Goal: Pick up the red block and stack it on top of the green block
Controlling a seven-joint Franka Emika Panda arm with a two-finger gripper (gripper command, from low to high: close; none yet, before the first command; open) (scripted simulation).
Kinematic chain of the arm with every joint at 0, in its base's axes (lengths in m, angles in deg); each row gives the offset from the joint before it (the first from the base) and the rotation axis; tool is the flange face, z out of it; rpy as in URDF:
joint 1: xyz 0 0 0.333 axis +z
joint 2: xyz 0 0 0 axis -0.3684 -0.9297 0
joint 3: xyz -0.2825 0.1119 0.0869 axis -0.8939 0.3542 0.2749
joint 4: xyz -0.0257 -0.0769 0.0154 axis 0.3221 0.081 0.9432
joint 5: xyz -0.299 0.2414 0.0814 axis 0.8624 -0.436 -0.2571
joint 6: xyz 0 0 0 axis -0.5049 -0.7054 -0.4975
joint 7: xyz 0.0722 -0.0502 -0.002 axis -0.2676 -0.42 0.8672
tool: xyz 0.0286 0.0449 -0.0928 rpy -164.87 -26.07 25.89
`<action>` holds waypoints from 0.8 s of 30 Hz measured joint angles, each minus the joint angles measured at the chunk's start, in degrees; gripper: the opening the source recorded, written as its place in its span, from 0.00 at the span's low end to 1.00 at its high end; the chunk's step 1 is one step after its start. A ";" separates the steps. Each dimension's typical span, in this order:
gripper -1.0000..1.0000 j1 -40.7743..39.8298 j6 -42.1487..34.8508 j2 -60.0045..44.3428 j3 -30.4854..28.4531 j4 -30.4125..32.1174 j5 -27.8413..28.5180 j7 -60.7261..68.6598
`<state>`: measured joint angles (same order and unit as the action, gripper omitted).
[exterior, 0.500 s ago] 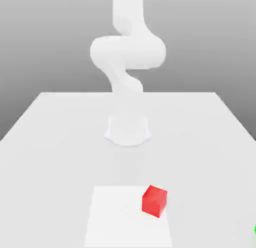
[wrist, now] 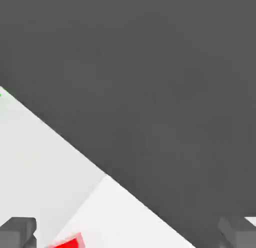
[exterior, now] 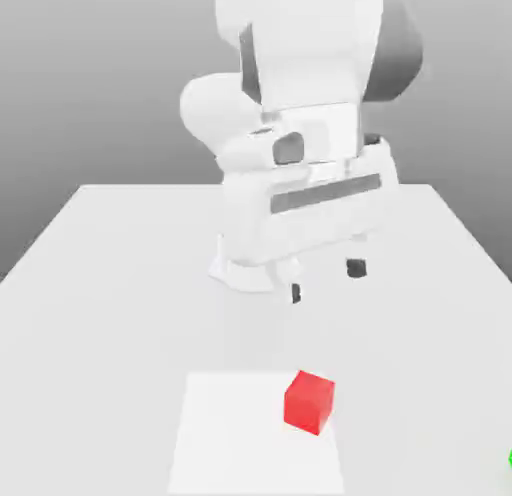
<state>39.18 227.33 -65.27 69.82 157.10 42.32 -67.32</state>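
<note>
My spread, empty fingers (exterior: 328, 281) hang above the worktop (exterior: 110, 314), the red block (exterior: 309, 402) on the near white patch (exterior: 235, 439); its turned faces could make my grip slip, and the green block (exterior: 511, 458), far right, risks a blind placement.

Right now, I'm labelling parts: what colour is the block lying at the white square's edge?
The block is plain red, clearest in the exterior view.

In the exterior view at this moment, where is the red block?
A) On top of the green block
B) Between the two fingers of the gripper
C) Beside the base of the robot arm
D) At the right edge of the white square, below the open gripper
D: the red block sits at that edge of the white square, and the open gripper hangs above, apart from it.
</note>
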 joint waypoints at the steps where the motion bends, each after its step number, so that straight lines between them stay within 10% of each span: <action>1: 0.50 0.30 1.21 -2.04 0.16 1.14 0.22 2.12; 11: 0.50 -1.18 16.37 -22.18 4.15 4.03 -1.54 12.83; 12: 0.00 -1.78 17.40 -23.40 4.81 3.88 -1.75 12.96; 24: 0.00 -1.04 9.60 -14.24 3.08 5.20 2.49 9.91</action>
<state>38.14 236.94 -79.51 72.91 162.30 44.81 -57.41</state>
